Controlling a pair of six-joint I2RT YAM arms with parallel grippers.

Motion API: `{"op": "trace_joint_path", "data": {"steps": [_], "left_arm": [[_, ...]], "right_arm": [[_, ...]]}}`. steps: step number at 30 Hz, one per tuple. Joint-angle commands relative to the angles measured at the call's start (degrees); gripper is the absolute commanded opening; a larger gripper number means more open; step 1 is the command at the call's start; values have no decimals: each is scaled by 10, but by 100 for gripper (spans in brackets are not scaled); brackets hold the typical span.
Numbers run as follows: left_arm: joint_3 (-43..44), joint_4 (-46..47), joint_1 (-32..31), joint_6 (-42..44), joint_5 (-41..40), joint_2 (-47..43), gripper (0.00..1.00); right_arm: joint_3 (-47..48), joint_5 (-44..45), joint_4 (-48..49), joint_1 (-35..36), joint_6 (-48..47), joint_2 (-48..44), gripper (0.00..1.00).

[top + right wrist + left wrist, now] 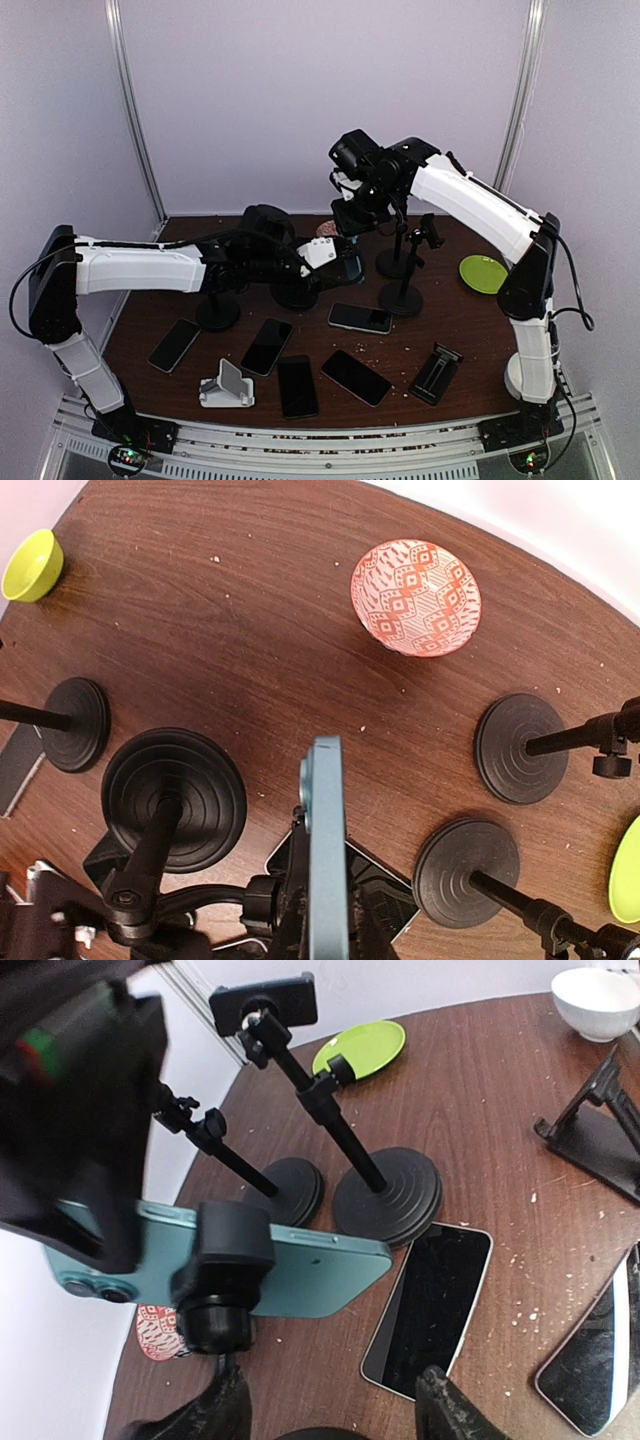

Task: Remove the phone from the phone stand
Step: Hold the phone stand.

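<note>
Top view: two white arms lean in over a dark wooden table (420,345). The left gripper (322,255) and the right gripper (352,215) meet near the middle, the right one higher.

Left wrist view: a teal phone (320,1265) sits level on its long edge, clamped in the black phone stand (225,1260). The left gripper's jaws stand apart below it, holding nothing. The right gripper, a dark blur, covers the phone's camera end, closed on it.

Right wrist view: the phone shows edge-on at centre, held in the stand's clamp. An orange patterned bowl (415,595) sits well beyond it.
</note>
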Motion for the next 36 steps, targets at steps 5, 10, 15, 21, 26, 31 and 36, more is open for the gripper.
{"op": "trace_joint_path", "data": {"steps": [5,10,15,21,26,31,36], "left_arm": [[4,136,2,20,-104,38,56],[-13,210,-5,38,-150,39,56],[4,221,-6,66,-162,65,55],[18,231,-6,85,-159,88,54],[35,238,-4,103,-158,107,45],[34,253,-2,111,-149,112,22],[14,258,-1,102,-122,99,10]], "right_arm": [[9,-91,45,0,48,-59,0],[-9,-105,51,0,58,-69,0],[-9,-130,58,0,72,-71,0],[-21,-163,67,2,84,-73,0],[-32,-182,75,5,90,-79,0],[-34,-181,72,5,90,-82,0],[-26,-177,67,4,87,-80,0]]}}
